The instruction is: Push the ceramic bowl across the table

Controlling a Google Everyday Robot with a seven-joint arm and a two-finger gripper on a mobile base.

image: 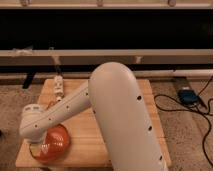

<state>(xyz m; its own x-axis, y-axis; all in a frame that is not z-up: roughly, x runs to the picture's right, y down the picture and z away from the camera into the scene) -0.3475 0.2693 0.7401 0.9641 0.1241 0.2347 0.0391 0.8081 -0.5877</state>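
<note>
The orange ceramic bowl (54, 144) sits near the front left corner of the light wooden table (85, 142). Its left part is hidden behind my arm. My gripper (34, 147) is at the end of the white arm, down at the bowl's left rim, touching or just beside it. The arm covers the middle of the table.
A small white object (58, 87) stands at the table's far left edge. A dark low cabinet or bench (105, 50) runs behind the table. A blue device with cables (188, 96) lies on the carpet to the right.
</note>
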